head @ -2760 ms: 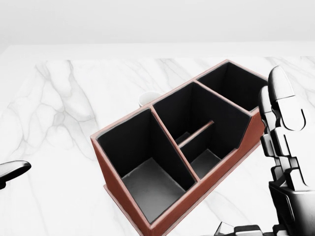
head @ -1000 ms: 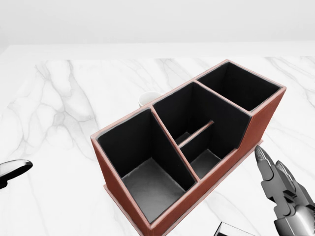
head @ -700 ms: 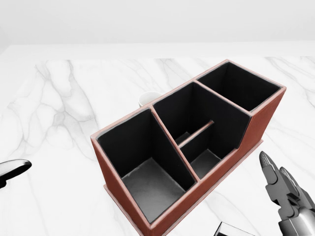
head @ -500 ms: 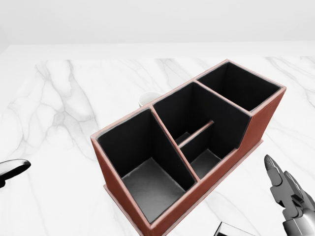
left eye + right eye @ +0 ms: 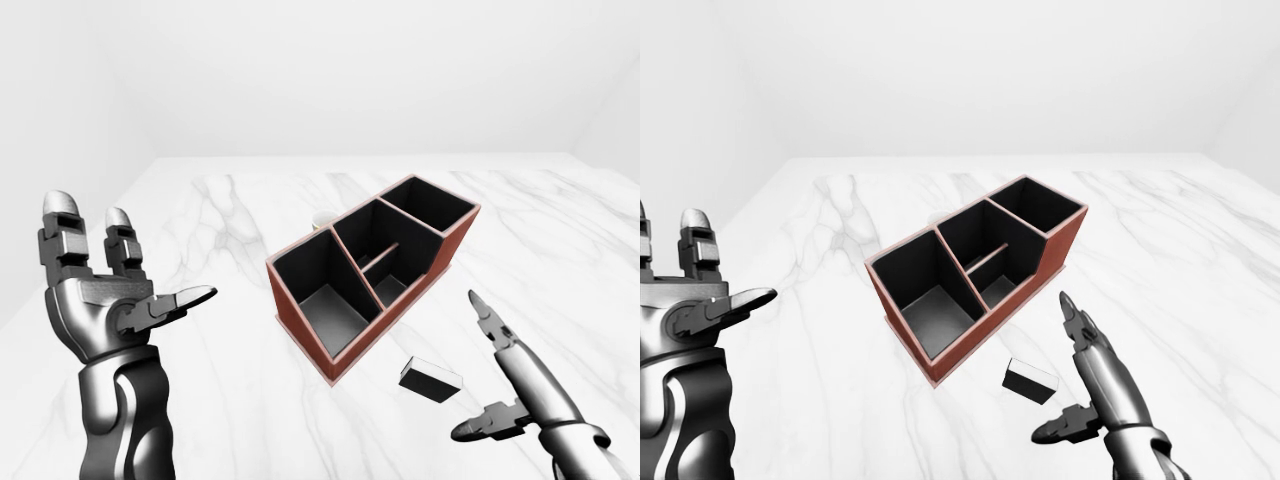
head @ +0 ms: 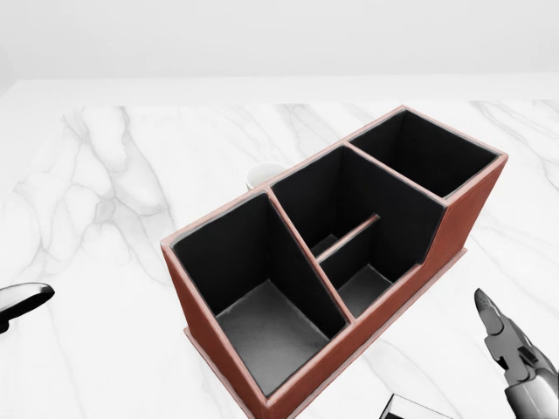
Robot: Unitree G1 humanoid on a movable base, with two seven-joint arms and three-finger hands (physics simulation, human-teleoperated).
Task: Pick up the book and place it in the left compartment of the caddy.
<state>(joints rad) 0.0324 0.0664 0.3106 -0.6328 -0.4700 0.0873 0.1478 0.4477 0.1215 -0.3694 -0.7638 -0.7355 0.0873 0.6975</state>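
Nearest us in the left-eye view, our right hand (image 5: 500,375) reaches in from the lower right with fingers spread apart and holding nothing, thumb low and long fingers pointing up the picture; our left hand (image 5: 105,295) stands raised at the left edge, palm upright, fingers apart and empty. Just left of the right hand, the book (image 5: 430,379) lies flat on the marble table (image 5: 220,400), a small dark block with a pale top, near the caddy's lower corner but apart from it. Beyond it we see the red-brown caddy (image 5: 372,272) set at a slant, black inside; all its compartments hold nothing. A small white cup (image 6: 262,175) peeks out past the caddy's upper wall in the head view.
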